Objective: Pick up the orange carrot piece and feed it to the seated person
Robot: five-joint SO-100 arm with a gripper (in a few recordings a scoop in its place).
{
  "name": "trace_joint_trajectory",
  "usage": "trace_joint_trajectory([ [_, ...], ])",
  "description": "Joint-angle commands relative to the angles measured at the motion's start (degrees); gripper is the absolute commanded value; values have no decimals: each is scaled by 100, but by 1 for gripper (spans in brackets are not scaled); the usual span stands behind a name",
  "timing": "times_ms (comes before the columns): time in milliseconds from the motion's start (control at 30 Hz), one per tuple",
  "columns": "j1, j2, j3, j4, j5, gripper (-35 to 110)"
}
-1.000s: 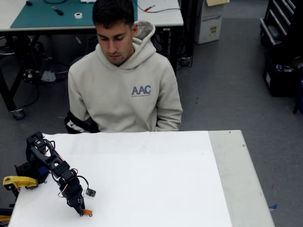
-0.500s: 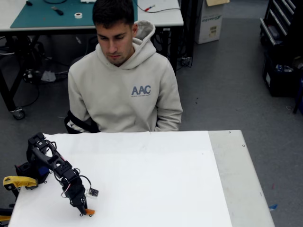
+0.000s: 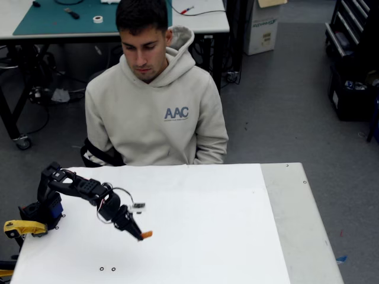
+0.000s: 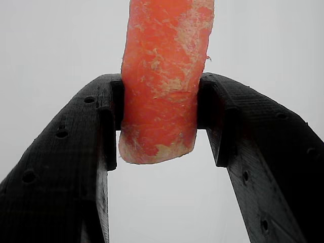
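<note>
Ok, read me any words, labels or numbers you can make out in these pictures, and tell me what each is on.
"AAC": printed on the chest of the seated person's hoodie.
Small line under "AAC": too small to read.
Green print on the white box on the floor behind: too blurred to read.
Nothing readable on the tool or the carrot piece.

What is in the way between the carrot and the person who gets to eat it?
Nothing visible. The gripper already holds the orange carrot piece between its fingers, up off the white table. Between it and the seated person there is bare tabletop and open air.
</note>
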Motion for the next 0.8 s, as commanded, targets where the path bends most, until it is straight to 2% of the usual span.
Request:
trace_joint_trajectory([
  [0, -404, 272, -1318, 44, -53, -3],
  [300, -1758, -404, -3226, 44, -316, -3],
  [767, -3894, -2575, -7163, 44, -3111, -3],
])
